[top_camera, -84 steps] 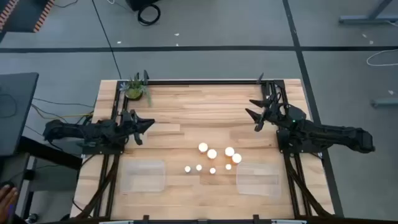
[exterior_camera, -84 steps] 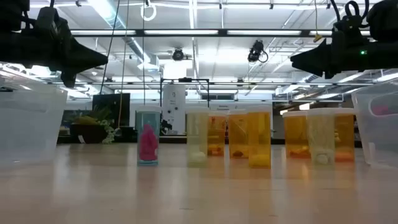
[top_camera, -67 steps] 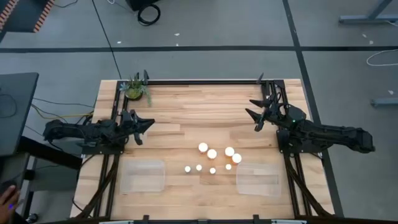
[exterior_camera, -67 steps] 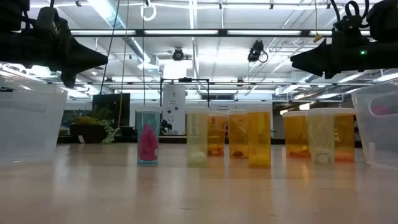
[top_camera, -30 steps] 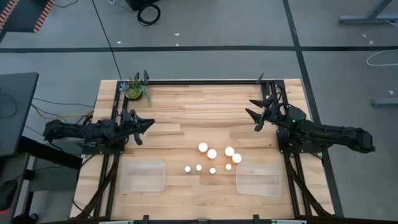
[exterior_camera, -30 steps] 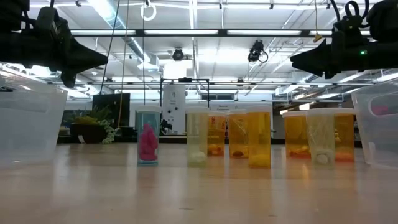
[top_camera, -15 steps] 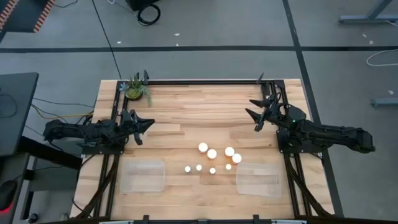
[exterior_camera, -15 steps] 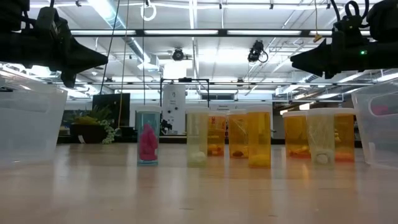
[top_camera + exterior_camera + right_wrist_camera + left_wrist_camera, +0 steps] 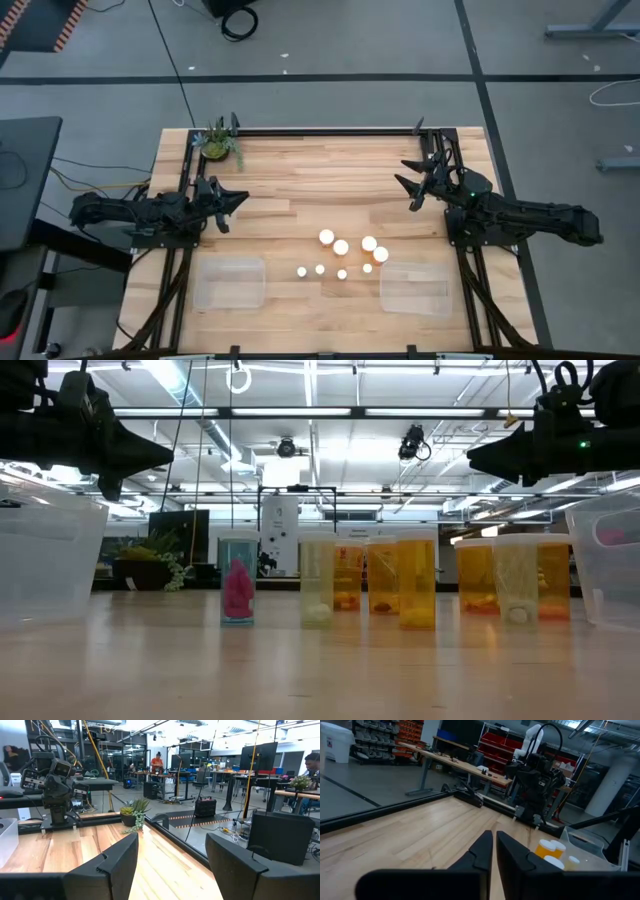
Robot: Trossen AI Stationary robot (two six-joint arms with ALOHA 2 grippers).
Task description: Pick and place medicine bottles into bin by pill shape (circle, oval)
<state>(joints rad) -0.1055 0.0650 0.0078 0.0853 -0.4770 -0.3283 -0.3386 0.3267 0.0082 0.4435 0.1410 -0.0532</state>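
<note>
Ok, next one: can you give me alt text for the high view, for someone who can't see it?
Eight white-capped medicine bottles cluster on the wooden table, between two clear bins. The left gripper, shut, and the right gripper, open, wait at opposite sides. A small plant sits at the far left corner.

The wooden desk carries medicine bottles clustered toward its near edge (between two clear bins), and a potted plant at the far left corner.

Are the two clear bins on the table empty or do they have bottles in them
Empty. From above, the left bin and right bin show only bare plastic; the medicine bottles stand on the table between them.
</note>
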